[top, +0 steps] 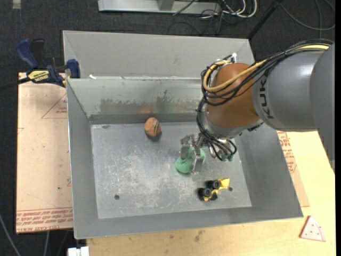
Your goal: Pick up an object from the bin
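You have one arm (pixel 301 89) entering the grey metal bin (pixel 80 159) from the right, its orange wrist cover (pixel 232 100) and yellow cables (pixel 229 71) standing over the right half of the bin floor. The gripper (pixel 192 158) is low, right of the centre of the floor, and points down onto a small green thing (pixel 183 167) with a rounded lower edge. That green thing lies on the floor directly under the gripper and touches its tip, with part of the green rising beside the metal. You cannot tell from this view whether the gripper is parted or closed, nor whether it has any grip on the green thing: the wrist and its dark wiring cover the mechanism. Note that the green thing looks to rest on the bin floor and is not lifted. Two other things lie in the bin. A brown rounded lump (pixel 153 127), about the shape of a nut, sits near the back wall, up and to the left of the gripper and well apart from it. A small black and yellow toy (pixel 213 189) lies near the front wall, just below and to the right of the green thing, not touching it.
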{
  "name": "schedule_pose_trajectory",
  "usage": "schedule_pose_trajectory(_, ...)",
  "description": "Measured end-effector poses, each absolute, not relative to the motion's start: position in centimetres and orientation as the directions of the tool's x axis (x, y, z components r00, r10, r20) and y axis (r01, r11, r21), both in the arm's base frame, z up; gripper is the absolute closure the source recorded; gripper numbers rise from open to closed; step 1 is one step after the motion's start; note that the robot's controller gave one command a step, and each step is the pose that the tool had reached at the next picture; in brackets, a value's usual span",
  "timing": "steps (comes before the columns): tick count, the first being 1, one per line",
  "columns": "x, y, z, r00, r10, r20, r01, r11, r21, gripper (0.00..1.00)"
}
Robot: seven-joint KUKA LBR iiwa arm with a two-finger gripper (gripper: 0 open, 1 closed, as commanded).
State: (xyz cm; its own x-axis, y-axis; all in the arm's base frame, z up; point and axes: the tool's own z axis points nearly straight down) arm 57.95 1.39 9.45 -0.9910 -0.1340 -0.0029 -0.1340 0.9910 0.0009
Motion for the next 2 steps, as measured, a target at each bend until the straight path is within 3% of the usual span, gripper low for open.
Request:
schedule_pose_trajectory(1,58.0,1.4,9.4,-0.991,-0.134,-0.003,-0.134,0.991,0.001,1.0)
schedule_pose_trajectory(2,55.2,0.5,29.2,-0.996,-0.09,-0.01,-0.09,0.996,0.0,1.0)
